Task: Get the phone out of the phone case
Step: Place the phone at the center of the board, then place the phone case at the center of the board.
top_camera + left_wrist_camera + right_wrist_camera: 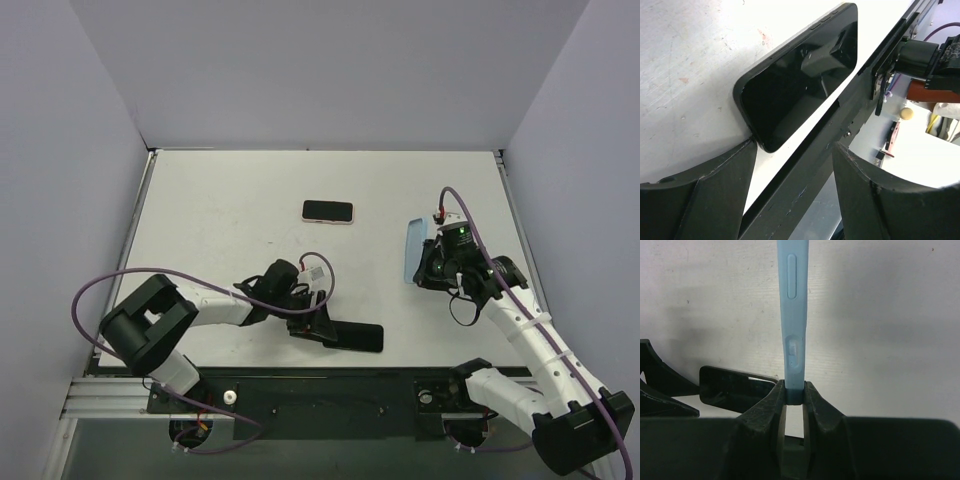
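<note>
Black glass faces up: the slim black rectangular phone (358,338) lies flat on the white tabletop (220,220), bare of any case, and everything else is placed from it. The left gripper (322,330) sits at the phone's left end, its jaws spread wide around nothing. In the left wrist view one finger (735,170) comes right up to the phone's corner, but whether it touches cannot be told, and the top view hides that end under the gripper. Right of the phone and a little farther back, the right gripper (432,268) is clamped tight on the pale blue soft phone case (414,250), held on edge. The right wrist view shows only the case's thin side with its button bumps. Its inside is hidden, and its lower end vanishes between the fingers (765,405). Well behind the phone lies a second dark slab with a pinkish rim (328,211), too small to identify.
</note>
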Tool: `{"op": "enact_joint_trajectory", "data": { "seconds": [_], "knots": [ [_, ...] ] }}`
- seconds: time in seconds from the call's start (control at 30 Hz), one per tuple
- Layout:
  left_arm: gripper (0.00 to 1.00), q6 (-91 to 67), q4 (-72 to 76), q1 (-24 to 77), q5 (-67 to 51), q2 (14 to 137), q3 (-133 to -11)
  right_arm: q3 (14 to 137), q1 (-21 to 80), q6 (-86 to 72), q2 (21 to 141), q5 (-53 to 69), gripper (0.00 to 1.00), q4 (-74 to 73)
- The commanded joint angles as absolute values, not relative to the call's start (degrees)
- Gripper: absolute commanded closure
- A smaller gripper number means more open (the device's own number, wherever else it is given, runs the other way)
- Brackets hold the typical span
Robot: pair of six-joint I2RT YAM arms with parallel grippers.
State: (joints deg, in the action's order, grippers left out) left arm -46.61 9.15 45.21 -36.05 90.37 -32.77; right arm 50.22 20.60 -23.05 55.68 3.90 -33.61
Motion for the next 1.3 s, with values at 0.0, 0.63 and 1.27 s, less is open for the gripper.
{"op": "enact_joint_trajectory", "data": {
  "seconds": [0.0, 0.63, 1.27],
  "knots": [
    [0.27, -41.3, 0.1, 44.6, -28.0, 89.1, -32.6, 50.2, 19.5, -24.0, 55.7, 6.4, 1.00, -34.3],
    [0.26, -35.1, -17.2, 45.9, -21.0, 72.0, -37.4, 54.3, 5.4, -26.5, 74.4, 14.9, 1.00, -24.4],
    [0.16, -37.5, -21.4, 44.8, -5.8, 59.0, -44.0, 95.5, -4.7, -11.7, 113.3, 3.7, 0.26, -41.1]
  ]
}}
